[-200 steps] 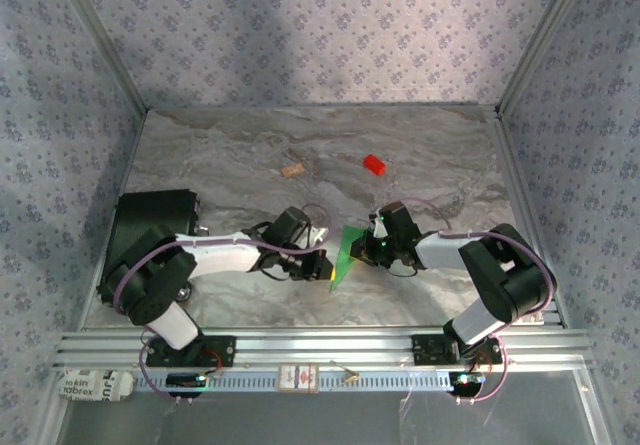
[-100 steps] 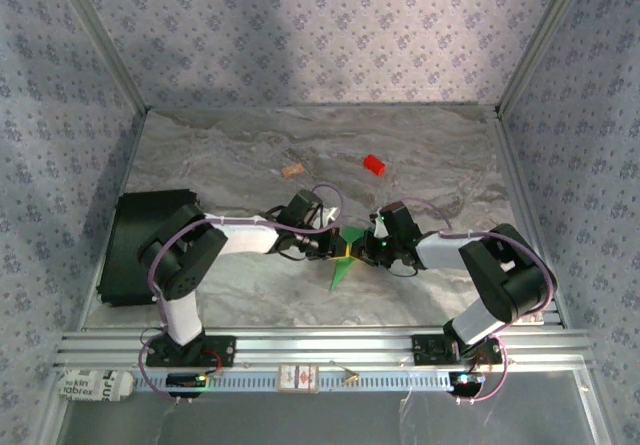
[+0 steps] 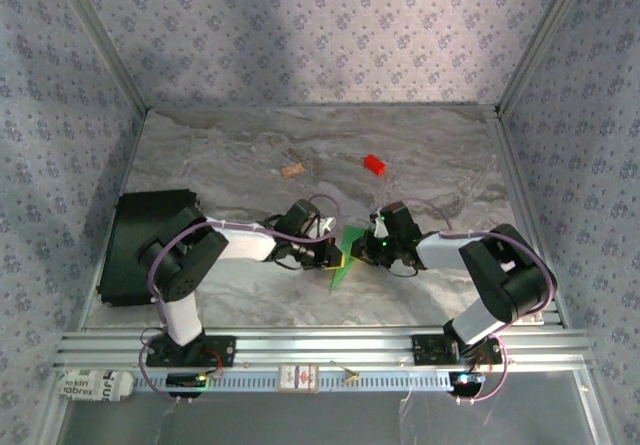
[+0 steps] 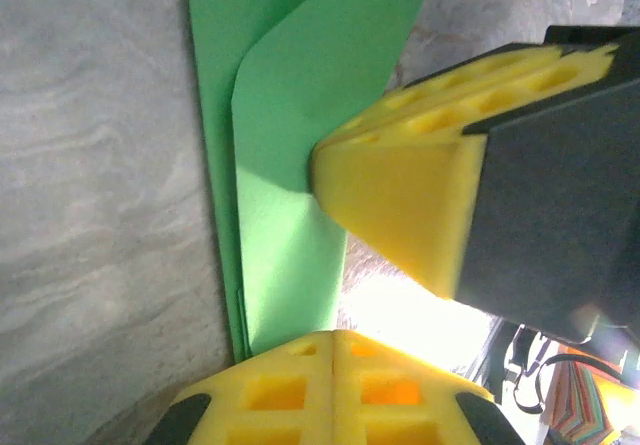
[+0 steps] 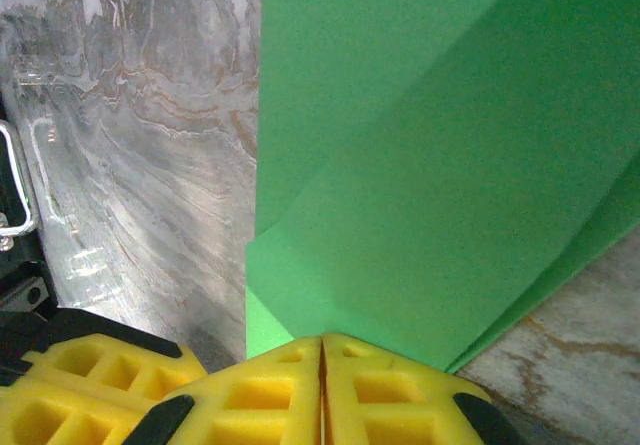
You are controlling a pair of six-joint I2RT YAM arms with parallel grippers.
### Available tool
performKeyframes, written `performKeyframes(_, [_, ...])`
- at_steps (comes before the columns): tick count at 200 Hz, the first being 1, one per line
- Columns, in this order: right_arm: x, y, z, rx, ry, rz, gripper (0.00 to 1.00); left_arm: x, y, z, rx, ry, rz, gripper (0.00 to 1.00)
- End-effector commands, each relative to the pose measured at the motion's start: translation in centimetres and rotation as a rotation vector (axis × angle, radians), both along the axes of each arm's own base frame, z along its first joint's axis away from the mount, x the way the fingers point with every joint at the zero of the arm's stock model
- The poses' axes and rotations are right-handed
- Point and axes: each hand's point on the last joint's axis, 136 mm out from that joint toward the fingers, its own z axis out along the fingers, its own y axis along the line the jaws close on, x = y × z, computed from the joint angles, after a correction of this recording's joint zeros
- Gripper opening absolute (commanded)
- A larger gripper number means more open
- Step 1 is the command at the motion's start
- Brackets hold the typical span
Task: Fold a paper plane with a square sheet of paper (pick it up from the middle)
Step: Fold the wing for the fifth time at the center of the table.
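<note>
The square sheet of paper (image 3: 342, 265), bright green, is folded into a narrow pointed shape with layered flaps and lies mid-table between both grippers. My left gripper (image 3: 336, 256) is shut, its yellow tips (image 4: 335, 333) at the paper's (image 4: 290, 115) near end; the paper runs under them. My right gripper (image 3: 364, 250) comes in from the right and is nearly shut (image 5: 322, 338) on the edge of a raised flap of the paper (image 5: 430, 165). Its fingers (image 4: 400, 195) meet that flap in the left wrist view. The left fingers (image 5: 90, 385) sit beside the right jaws.
A small red block (image 3: 374, 165) and a tan cork-like piece (image 3: 292, 170) lie farther back on the marble table (image 3: 220, 155). A black box (image 3: 150, 235) stands at the left edge. A metal rail (image 3: 320, 345) runs along the front.
The left arm swung up and in from lower left, bringing its shut gripper to the paper's left side, then eased slightly back. The right gripper and the paper have stayed put.
</note>
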Motion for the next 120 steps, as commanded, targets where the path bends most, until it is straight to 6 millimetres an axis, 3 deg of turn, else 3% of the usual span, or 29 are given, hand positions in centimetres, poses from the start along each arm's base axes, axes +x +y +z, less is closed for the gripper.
performKeyframes(1, [0.0, -3.9, -3.3, -0.168, 0.039, -0.107, 0.11, -0.1, -0.6, 1.5, -0.034, -0.019, -0.008, 0.0])
performKeyframes(60, [-0.1, -3.9, -3.1, -0.16, 0.037, -0.11, 0.11, -0.6, -2.0, 0.3, -0.029, 0.015, -0.068, 0.0])
performKeyframes(120, [0.5, -3.5, -2.1, -0.133, 0.015, -0.109, 0.12, -2.4, 1.1, -4.1, 0.149, 0.073, -0.076, 0.0])
